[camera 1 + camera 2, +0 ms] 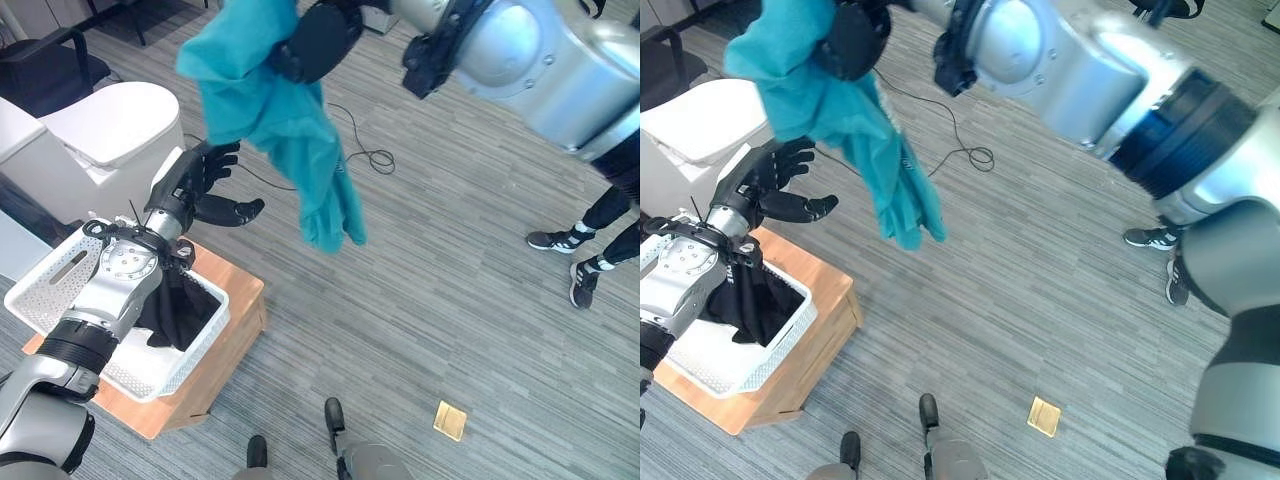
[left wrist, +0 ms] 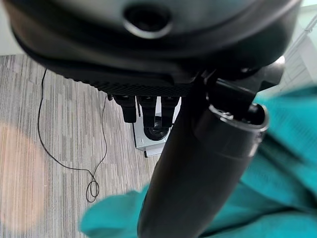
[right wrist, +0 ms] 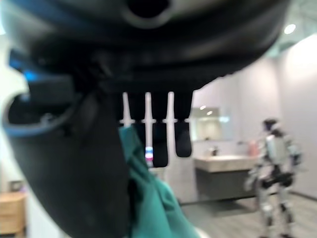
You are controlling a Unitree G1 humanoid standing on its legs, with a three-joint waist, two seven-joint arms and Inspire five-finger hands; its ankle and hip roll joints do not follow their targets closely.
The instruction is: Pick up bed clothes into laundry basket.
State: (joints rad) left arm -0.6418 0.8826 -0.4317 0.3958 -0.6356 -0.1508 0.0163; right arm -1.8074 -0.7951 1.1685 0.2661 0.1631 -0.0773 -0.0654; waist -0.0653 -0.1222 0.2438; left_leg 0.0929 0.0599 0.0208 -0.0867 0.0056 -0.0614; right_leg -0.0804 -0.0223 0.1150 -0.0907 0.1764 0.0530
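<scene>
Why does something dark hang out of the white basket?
A dark garment lies in the white laundry basket and slumps over its rim instead of sitting fully inside. The right hand holds a teal garment in the air; the left hand is open.

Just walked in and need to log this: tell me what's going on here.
The robot's right hand is gripping a teal garment and holding it up in the air, its tail hanging over the floor. The left hand is open with fingers spread, beside the cloth, above a white laundry basket on a low wooden stand. A dark garment already lies in the basket. A person's shoes show nearby.
</scene>
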